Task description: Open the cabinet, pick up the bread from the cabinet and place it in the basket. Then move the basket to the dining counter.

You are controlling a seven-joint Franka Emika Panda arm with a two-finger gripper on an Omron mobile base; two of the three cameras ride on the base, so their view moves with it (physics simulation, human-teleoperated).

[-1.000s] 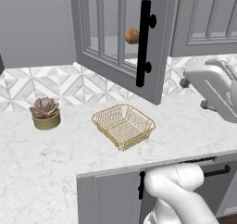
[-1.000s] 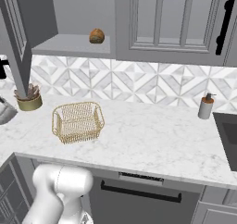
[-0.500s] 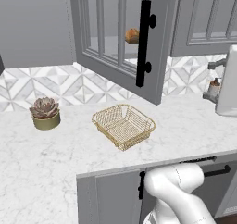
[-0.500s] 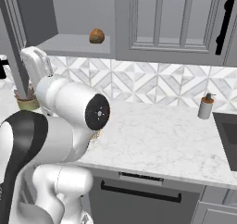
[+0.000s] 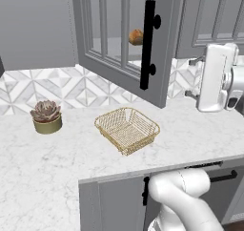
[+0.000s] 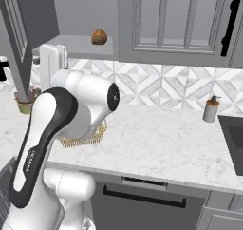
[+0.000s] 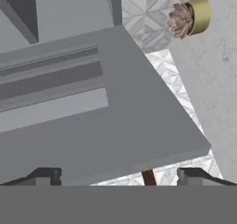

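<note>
Overhead, cabinet (image 5: 124, 39) door partly open, bread (image 5: 136, 36) on shelf edge, fingers (image 7: 115, 174) spread, released, basket (image 5: 127, 130) apart on worktop.

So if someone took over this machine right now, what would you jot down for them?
Tool: open, holding nothing, raised near the open cabinet door.
Cabinet: door partly open.
Bread: on the cabinet shelf, untouched.
Basket: empty, on the marble worktop below the cabinet, right of the potted succulent.
Done: cabinet partly opened.
Left: push the door wider, reach in, grasp the bread, drop it in the basket, then carry the basket to the dining counter.
</note>
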